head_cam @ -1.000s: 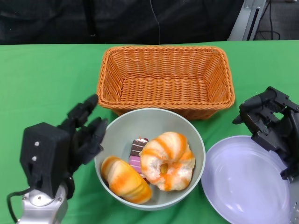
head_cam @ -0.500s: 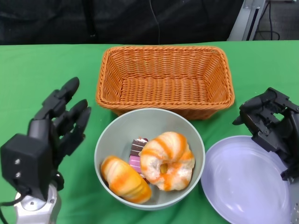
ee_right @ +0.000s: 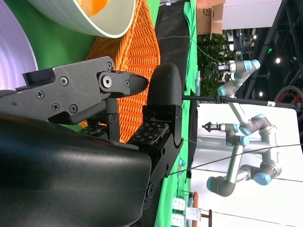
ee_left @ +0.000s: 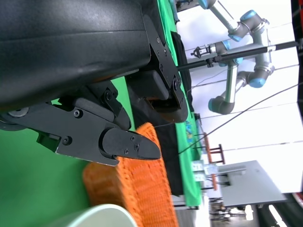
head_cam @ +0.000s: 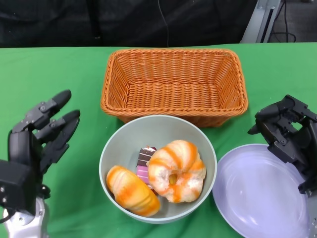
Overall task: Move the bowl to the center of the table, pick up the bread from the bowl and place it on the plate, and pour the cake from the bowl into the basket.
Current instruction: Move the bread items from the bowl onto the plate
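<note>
A grey-green bowl (head_cam: 122, 143) stands near the table's front middle, just in front of the wicker basket (head_cam: 174, 84). Inside it lie an orange-striped ring bread (head_cam: 177, 170), an orange-striped long bread (head_cam: 132, 191) and a small layered cake (head_cam: 145, 159) half hidden between them. A lilac plate (head_cam: 260, 193) lies to the bowl's right. My left hand (head_cam: 35, 143) hangs open to the left of the bowl, apart from it. Above the plate's far right edge, my right hand (head_cam: 287, 136) holds nothing, fingers closed. The right wrist view catches the bowl's rim (ee_right: 87, 21) and basket (ee_right: 128, 56).
The green tablecloth (head_cam: 49, 74) covers the table. Its far edge meets a dark backdrop behind the basket. Robot arms on stands (ee_right: 241, 137) show far off in both wrist views.
My left hand has drawn away from the bowl's left rim, moving left. The bowl, breads and right hand stay where they were.
</note>
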### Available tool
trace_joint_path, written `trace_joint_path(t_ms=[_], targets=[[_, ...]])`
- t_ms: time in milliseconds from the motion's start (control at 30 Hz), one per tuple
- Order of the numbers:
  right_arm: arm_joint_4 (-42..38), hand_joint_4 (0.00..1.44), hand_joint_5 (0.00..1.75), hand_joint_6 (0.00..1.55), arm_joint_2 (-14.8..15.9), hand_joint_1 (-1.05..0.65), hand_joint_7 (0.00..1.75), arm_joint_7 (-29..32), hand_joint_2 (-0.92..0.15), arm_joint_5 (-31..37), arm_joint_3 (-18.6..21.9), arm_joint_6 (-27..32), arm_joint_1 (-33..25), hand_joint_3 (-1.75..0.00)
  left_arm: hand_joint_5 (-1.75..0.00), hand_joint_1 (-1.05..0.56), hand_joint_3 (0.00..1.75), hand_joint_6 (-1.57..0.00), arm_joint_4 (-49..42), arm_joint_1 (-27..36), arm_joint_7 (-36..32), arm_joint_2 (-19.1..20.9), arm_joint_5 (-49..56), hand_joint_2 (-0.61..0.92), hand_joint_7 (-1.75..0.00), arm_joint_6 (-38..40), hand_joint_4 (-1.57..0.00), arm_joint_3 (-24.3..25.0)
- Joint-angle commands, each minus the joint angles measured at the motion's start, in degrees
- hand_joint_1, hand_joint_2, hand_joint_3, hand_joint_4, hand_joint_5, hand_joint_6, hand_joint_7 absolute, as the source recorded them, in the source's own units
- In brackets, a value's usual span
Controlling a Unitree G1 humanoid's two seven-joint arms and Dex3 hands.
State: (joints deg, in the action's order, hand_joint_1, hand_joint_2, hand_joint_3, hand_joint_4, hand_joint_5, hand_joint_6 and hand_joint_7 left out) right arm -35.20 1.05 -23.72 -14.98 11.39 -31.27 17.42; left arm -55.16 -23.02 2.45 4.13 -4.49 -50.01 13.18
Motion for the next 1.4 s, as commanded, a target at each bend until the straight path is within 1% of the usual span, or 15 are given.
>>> trace_joint_path(t_ms=[33,133,200,267,433,467,600,633,700,800,900,967,1000,1167,1400], targets=[[1.06,0.77,1.46,0.72,0.87,-0.17,1.09,-0.08,-0.91,-0.33,0.05,-0.24,-0.62,-0.34,-0.15,-0.22,0.15,-0.98,-3.46,-1.49,-1.32,1.99,1.32,0.92,-0.10,-3.40,-1.04,0.16],[1.75,0.78,1.46,0.73,0.81,-0.17,1.09,0.52,-0.91,-0.15,0.00,0.17,-1.06,-0.34,-0.17,-0.17,0.18,-1.07,-5.87,-2.10,-0.92,2.43,1.54,0.92,-0.13,-5.79,-1.10,0.20],[1.87,0.78,1.46,0.73,0.99,-0.17,1.09,-0.02,-0.91,-0.69,0.14,0.15,-1.20,-0.33,-0.17,-0.16,0.18,-1.09,-6.97,-2.38,-1.12,2.58,1.78,0.92,-0.13,-6.60,-1.11,0.26],[1.88,0.77,1.45,0.73,1.22,-0.15,1.08,-0.81,-0.91,-1.37,0.36,-0.02,-1.29,-0.33,-0.21,-0.18,0.21,-1.18,-7.88,-2.60,-1.45,2.73,2.13,0.92,-0.17,-7.18,-1.17,0.31],[4.55,0.75,1.43,0.72,2.85,-0.13,1.06,-1.86,-0.91,-1.27,0.39,0.51,-2.11,-0.33,-0.24,-0.18,0.21,-1.20,-8.50,-2.62,-2.66,2.72,3.48,0.92,-0.19,-8.19,-1.19,-0.23],[4.70,0.74,1.43,0.72,3.56,-0.13,1.06,-1.68,-0.91,0.07,0.18,-1.23,-2.16,-0.33,-0.24,-0.18,0.21,-1.20,-8.42,-2.59,-2.65,2.54,3.47,0.92,-0.19,-8.32,-1.19,-0.27],[5.74,0.74,1.30,0.72,4.81,-0.11,0.96,-1.97,-0.91,1.91,-0.61,-3.75,-2.43,-0.33,-0.26,-0.17,0.21,-1.20,-8.23,-2.54,-2.40,2.19,3.14,0.92,-0.19,-8.42,-1.19,-0.27],[6.86,0.73,1.24,0.72,5.18,-0.09,0.85,-2.36,-0.87,2.08,-1.06,-3.68,-2.73,-0.35,-0.26,-0.18,0.20,-1.19,-8.13,-2.53,-2.39,2.08,3.03,0.92,-0.19,-8.38,-1.19,-0.24],[8.67,0.69,1.19,0.71,5.84,-0.13,0.75,-2.85,-0.81,2.34,-1.82,-3.38,-3.26,-0.38,-0.27,-0.17,0.19,-1.19,-8.05,-2.54,-2.29,1.92,2.80,0.92,-0.19,-8.40,-1.18,-0.15],[11.99,0.63,1.18,0.69,6.88,-0.21,0.67,-3.41,-0.82,2.39,-2.71,-1.58,-4.27,-0.29,-0.27,-0.17,0.19,-1.19,-7.89,-2.53,-2.53,1.73,2.73,0.92,-0.19,-8.36,-1.17,-0.07],[16.39,0.53,1.15,0.63,8.96,-0.29,0.58,-5.06,-0.91,2.05,-3.97,1.57,-5.49,-0.14,-0.28,-0.17,0.19,-1.19,-8.14,-2.65,-2.15,1.70,2.41,0.92,-0.18,-8.74,-1.16,0.05],[18.05,0.51,1.13,0.61,9.64,-0.32,0.56,-5.54,-0.92,1.97,-4.37,2.81,-5.96,-0.11,-0.29,-0.18,0.19,-1.19,-8.26,-2.68,-1.96,1.71,2.22,0.92,-0.18,-8.79,-1.15,0.08],[19.34,0.50,1.13,0.61,10.31,-0.33,0.56,-6.05,-0.92,2.33,-4.78,3.26,-6.34,-0.11,-0.29,-0.18,0.19,-1.18,-8.25,-2.70,-1.70,1.64,1.92,0.92,-0.18,-8.70,-1.15,0.14],[26.34,0.52,0.77,0.55,13.46,-0.47,0.37,-7.20,-0.92,4.28,-6.83,6.89,-8.13,-0.04,-0.30,-0.19,0.18,-1.19,-8.50,-2.81,-1.86,1.63,1.85,0.92,-0.18,-9.34,-1.15,0.06],[34.12,0.54,0.71,0.58,14.99,-0.45,0.29,-6.56,-0.91,5.43,-8.26,10.12,-10.36,0.00,-0.31,-0.18,0.18,-1.19,-8.43,-2.69,-1.64,1.50,1.64,0.92,-0.17,-9.15,-1.14,0.05]])
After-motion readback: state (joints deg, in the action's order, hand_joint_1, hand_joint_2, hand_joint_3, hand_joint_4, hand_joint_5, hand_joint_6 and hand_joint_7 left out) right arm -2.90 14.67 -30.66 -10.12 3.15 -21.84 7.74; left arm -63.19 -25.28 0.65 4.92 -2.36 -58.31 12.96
